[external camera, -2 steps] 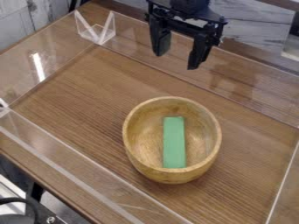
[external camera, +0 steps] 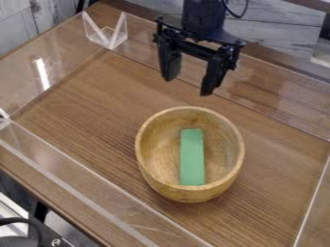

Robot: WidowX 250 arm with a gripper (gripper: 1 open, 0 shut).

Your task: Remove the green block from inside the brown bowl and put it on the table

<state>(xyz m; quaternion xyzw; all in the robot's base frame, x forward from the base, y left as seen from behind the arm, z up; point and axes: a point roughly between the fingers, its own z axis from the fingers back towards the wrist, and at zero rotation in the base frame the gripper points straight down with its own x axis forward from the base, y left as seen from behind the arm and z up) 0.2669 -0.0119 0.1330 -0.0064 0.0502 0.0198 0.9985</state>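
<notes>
Camera view: green block [external camera: 192,157] lying lengthwise inside the brown bowl [external camera: 146,151]; hand [external camera: 186,89] above the counter [external camera: 77,96], beyond the bowl's far rim, fingers wide apart; too shallow an approach could catch that rim and shove the bowl.

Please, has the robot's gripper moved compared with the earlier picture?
Yes. The gripper has moved down the picture, closer to the brown bowl, which lies in the same place.
</notes>
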